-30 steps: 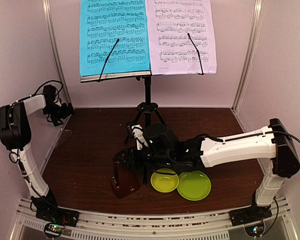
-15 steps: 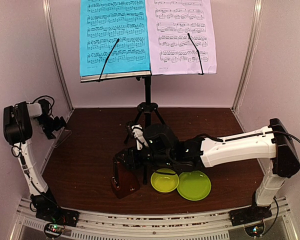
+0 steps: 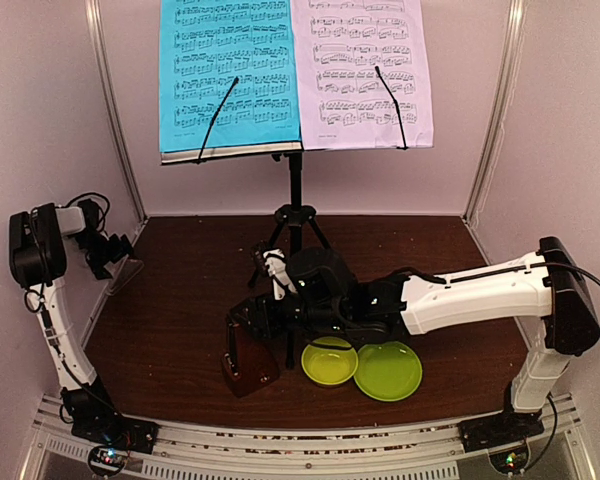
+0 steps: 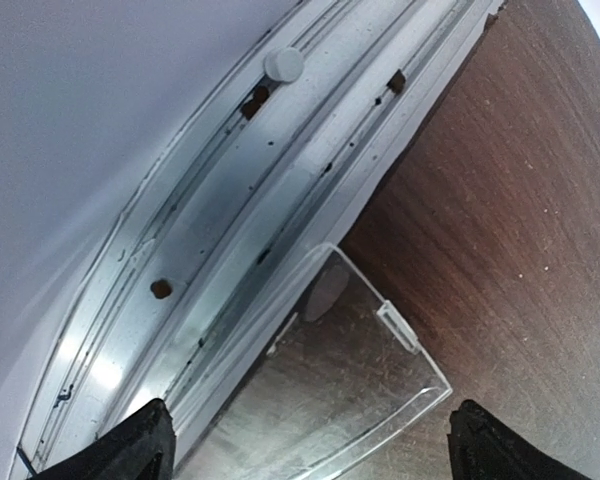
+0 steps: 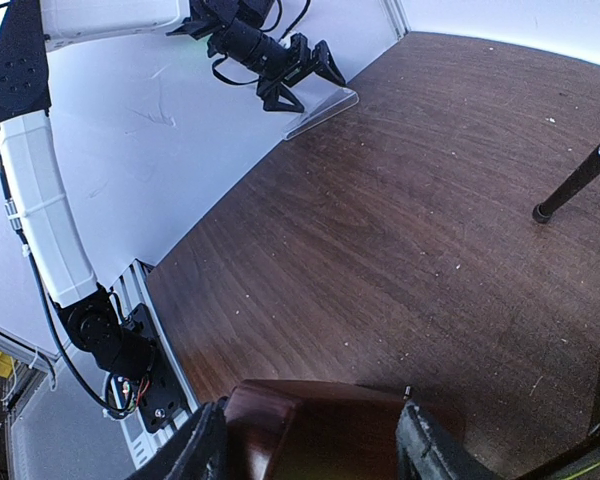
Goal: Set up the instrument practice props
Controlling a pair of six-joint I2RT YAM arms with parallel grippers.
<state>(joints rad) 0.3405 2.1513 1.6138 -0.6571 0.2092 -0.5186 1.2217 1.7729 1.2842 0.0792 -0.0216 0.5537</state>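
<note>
The black music stand (image 3: 295,190) stands at the back centre on tripod legs and carries a cyan sheet (image 3: 230,75) and a pale lilac sheet (image 3: 365,70). The brown pyramid metronome (image 3: 248,358) stands on the table at the front centre. My right gripper (image 3: 255,328) is shut on the metronome, which fills the space between the fingers in the right wrist view (image 5: 320,430). My left gripper (image 3: 113,255) is open by the left wall, just above a clear plastic panel (image 4: 365,385); its fingertips (image 4: 145,450) straddle the panel.
A lime-green bowl (image 3: 329,360) and a lime-green plate (image 3: 388,370) lie right of the metronome, under my right arm. The stand's legs (image 5: 580,180) are close behind the right gripper. A metal rail (image 4: 280,180) runs along the left wall.
My left arm has folded back and its gripper has dropped towards the clear panel by the left wall. The right arm and the metronome have not moved.
</note>
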